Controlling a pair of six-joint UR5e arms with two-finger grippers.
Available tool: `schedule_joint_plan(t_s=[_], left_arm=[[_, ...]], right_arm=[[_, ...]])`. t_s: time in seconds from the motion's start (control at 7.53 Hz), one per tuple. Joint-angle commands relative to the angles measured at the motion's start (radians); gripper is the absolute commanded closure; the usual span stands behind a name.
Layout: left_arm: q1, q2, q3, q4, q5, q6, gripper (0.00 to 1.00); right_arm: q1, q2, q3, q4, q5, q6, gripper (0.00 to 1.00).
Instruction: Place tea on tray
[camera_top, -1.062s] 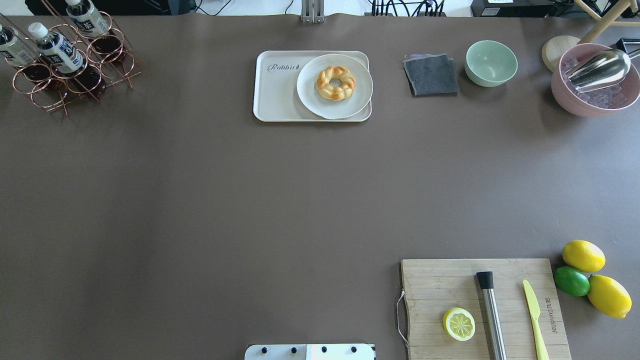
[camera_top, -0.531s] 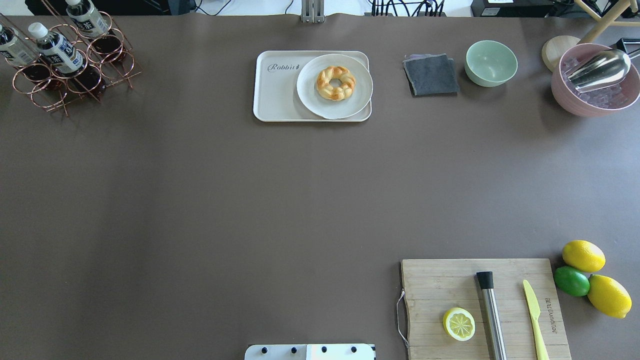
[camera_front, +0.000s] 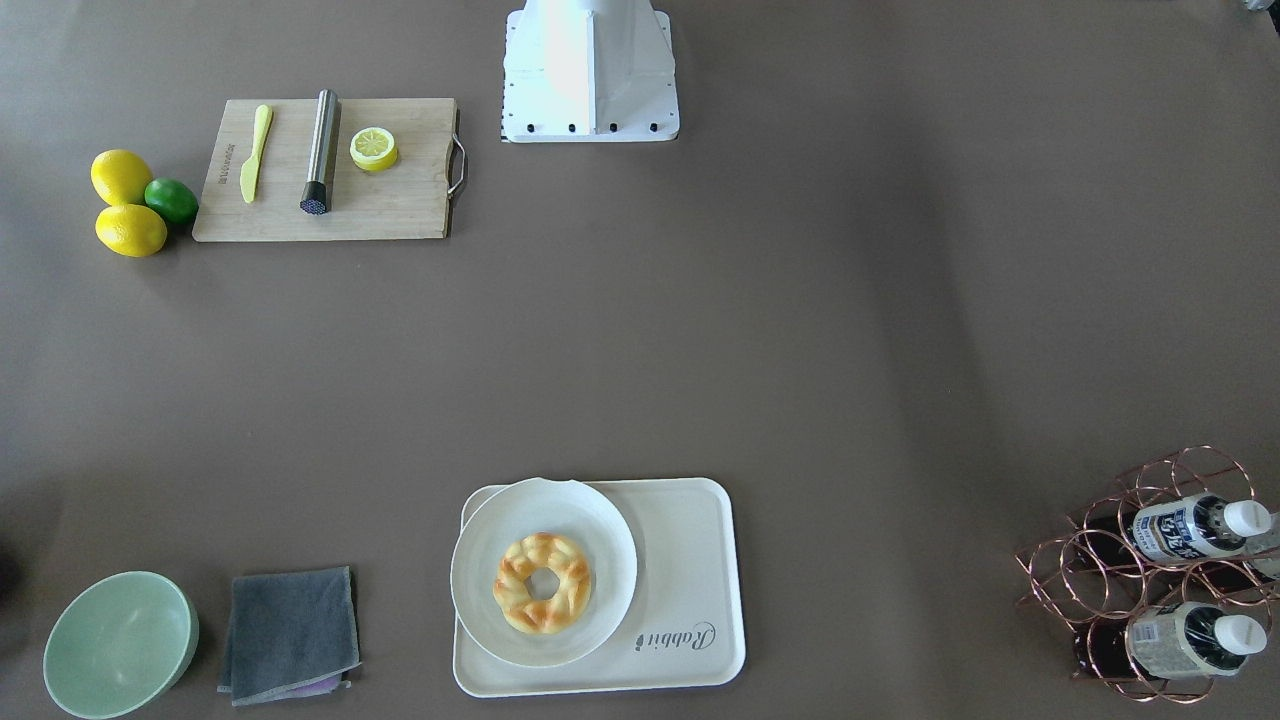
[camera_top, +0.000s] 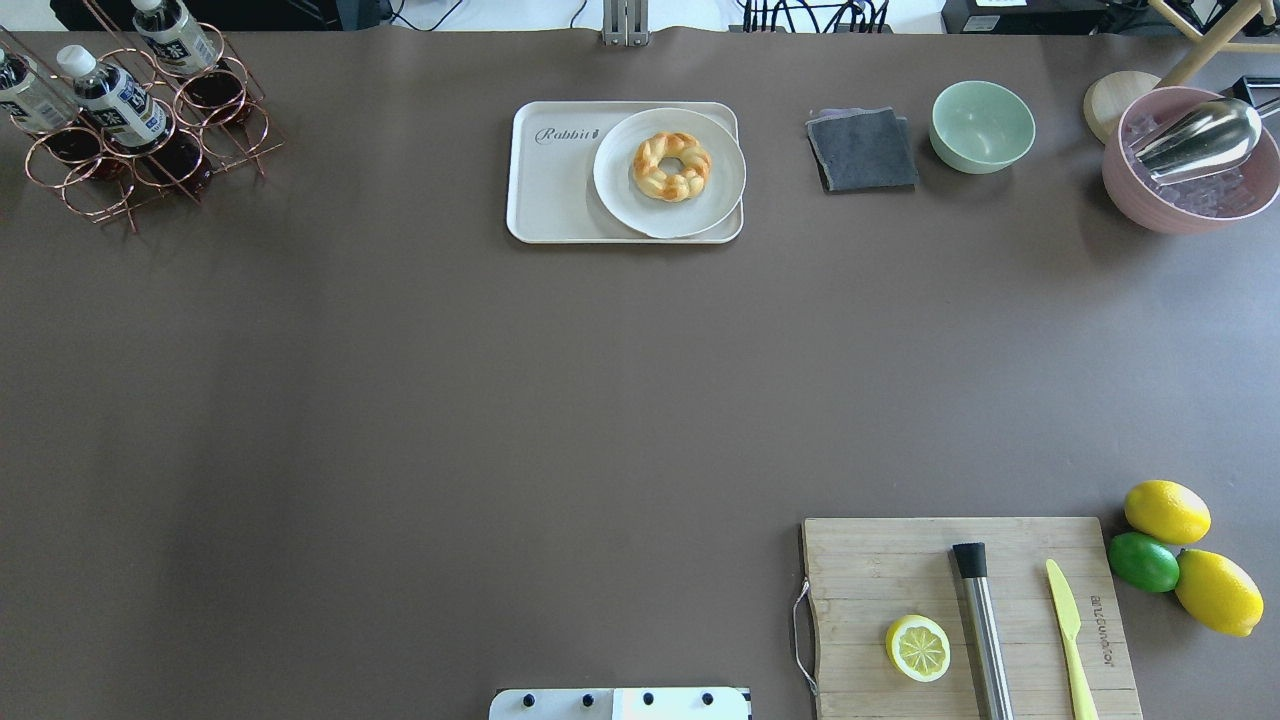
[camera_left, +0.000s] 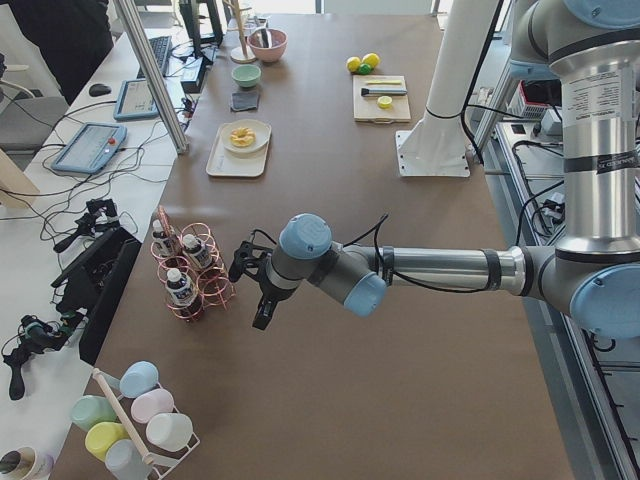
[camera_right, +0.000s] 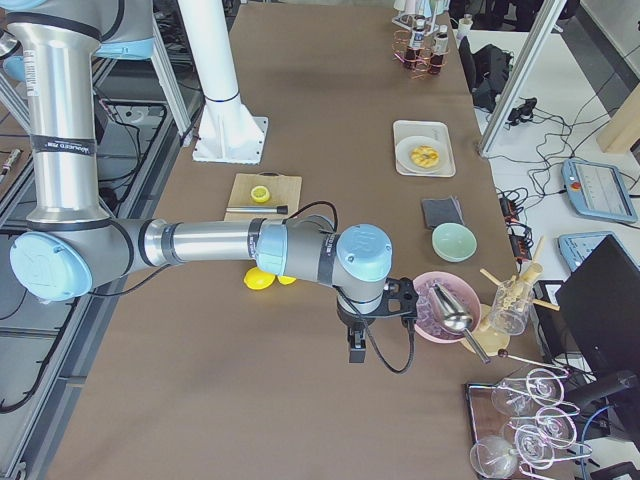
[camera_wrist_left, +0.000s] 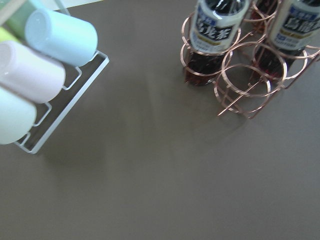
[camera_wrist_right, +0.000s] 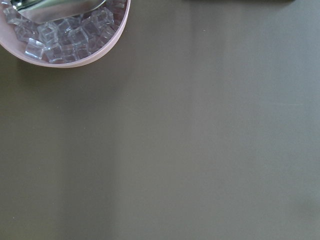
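Finding the tea (camera_top: 118, 100) slotted aslant through a ring of a copper wire rack (camera_top: 92, 185) at the far left corner of the matte brown table (camera_top: 500, 400): long axis tilted, white cap up and pointing away toward that corner, dark base low and nearer the robot. Sits well apart from the tray (camera_top: 555, 190), a cream plastic rectangle with rounded corners and raised rim, carrying a round white plate (camera_top: 620, 195) and a glossy braided ring pastry (camera_top: 648, 170). Matches the overhead view of half a second ago, with bottle and tray unmoved. Shows the left gripper (camera_left: 262, 318) near the rack and the right gripper (camera_right: 357, 352) just beside a pink bowl (camera_top: 1115, 175) of clear ice cubes (camera_wrist_right: 65, 40); both stand wide open.
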Motion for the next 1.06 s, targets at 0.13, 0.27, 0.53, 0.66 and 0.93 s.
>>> schedule_joint_plan(t_s=[0.13, 0.27, 0.53, 0.66, 0.93], left_arm=[[0.155, -0.025, 0.004, -0.329, 0.163, -0.350, 0.02], [0.244, -0.057, 0.004, -0.346, 0.321, -0.407, 0.02], [0.343, -0.130, 0.008, -0.332, 0.477, -0.548, 0.03], [0.358, -0.140, 0.019, -0.328, 0.517, -0.554, 0.03], [0.372, -0.201, 0.060, -0.326, 0.553, -0.543, 0.04]], right_arm=[[-0.004, 0.001, -0.005, -0.001, 0.003, 0.001, 0.00], [-0.005, 0.001, -0.003, -0.001, 0.006, 0.004, 0.00], [-0.006, 0.000, -0.006, -0.001, 0.027, 0.012, 0.00], [-0.008, 0.000, -0.006, 0.000, 0.026, 0.025, 0.00], [-0.012, 0.000, -0.006, -0.001, 0.026, 0.028, 0.00]])
